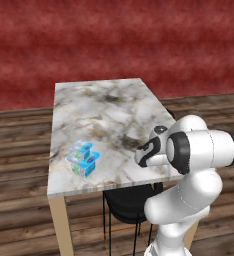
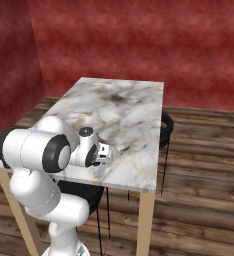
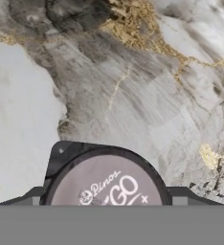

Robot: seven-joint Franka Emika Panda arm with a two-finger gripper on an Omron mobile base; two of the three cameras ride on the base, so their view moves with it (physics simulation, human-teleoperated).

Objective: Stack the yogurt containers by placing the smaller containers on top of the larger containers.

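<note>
End effector (image 2: pixel 105 153) sits low over the bench (image 1: pixel 109 107) with the tiny dark cup (image 3: pixel 106 182) directly beneath it; I cannot tell its jaw state, and the big blue-topped tub (image 1: pixel 84 164), already carrying the teal tub (image 1: pixel 81 149), lies well apart to my left.

Polished marble table (image 1: pixel 104 107), wooden legs.

Arm (image 1: pixel 194 165) folded low, gripper (image 2: pixel 105 153) pointing down (jaw state unclear).

A marble-topped bench (image 1: pixel 104 107) on pale wooden legs stands on a plank floor (image 1: pixel 19 150) before a red wall (image 1: pixel 114 40), with a black stool (image 1: pixel 129 205) tucked beneath.
</note>
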